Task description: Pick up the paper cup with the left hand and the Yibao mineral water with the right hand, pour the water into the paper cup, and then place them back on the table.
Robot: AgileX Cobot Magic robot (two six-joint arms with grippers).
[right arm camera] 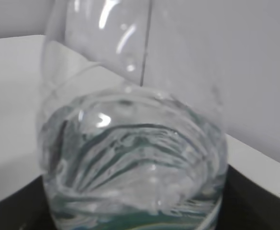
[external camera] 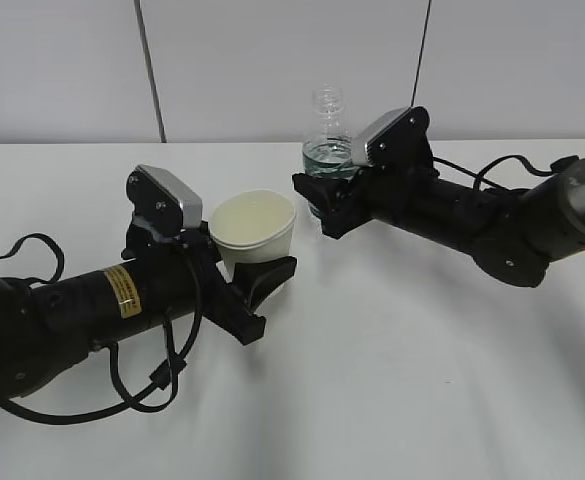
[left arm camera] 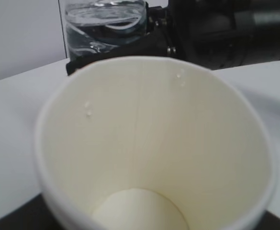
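The Yibao mineral water (external camera: 329, 135) stands upright in the right claw (external camera: 322, 205), upper centre of the exterior frame, neck open and pointing straight up, water sitting low in its body; the jaws are clamped round its labelled lower part, which the claw and camera block largely hide, so I cannot tell whether its base touches the tabletop (external camera: 422, 380) or hangs just clear. Down and to the left of it, middle of the frame, the left claw (external camera: 257, 280) grips the paper cup (external camera: 255, 232) from the left side, the cup leaning a little with its mouth turned up toward the camera; its wrist view shows the cup (left arm camera: 154, 139) dry at the bottom with a few droplets on the inner wall, and the bottle (left arm camera: 106, 26) just beyond the rim at the top of the frame. What the pour turns on, as I judge it: the bottle lies up and right of the cup, near but apart, its long axis vertical; its mouth would have to tip down and leftward over the rim.
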